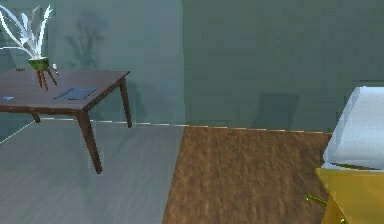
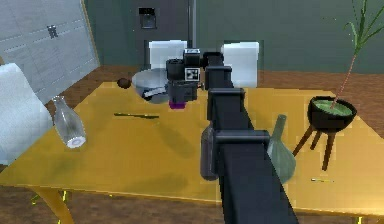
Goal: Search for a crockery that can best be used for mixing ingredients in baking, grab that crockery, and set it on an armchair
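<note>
Starting with the biggest: broad yellow counter [image 2: 60, 150] right across the arm side view. Rising over it from the bottom edge, dark square arm [image 2: 245, 160], reaching toward the far side. Over in the forward view, dark wooden table [image 1: 95, 82] against the green wall, carrying a spiky plant [image 1: 38, 62] in a small pot. Back to the arm side view: two white chairs [image 2: 165, 50] pushed in at the counter's far edge, another white seat [image 2: 15, 110] at the left. At the right, tall potted plant [image 2: 330, 112] on a dark stand. Now the one that matters: grey bowl [image 2: 145, 78], standing on the counter near the far edge, just left of the gripper [image 2: 172, 92]. Touching or not, can't tell. Grasping anything or not, can't tell either, bowl right there at the fingers. Then a clear glass bottle [image 2: 68, 125] toward the left, a greenish vase [image 2: 283, 150] beside the arm, and a thin utensil [image 2: 135, 115] lying between bottle and bowl.
</note>
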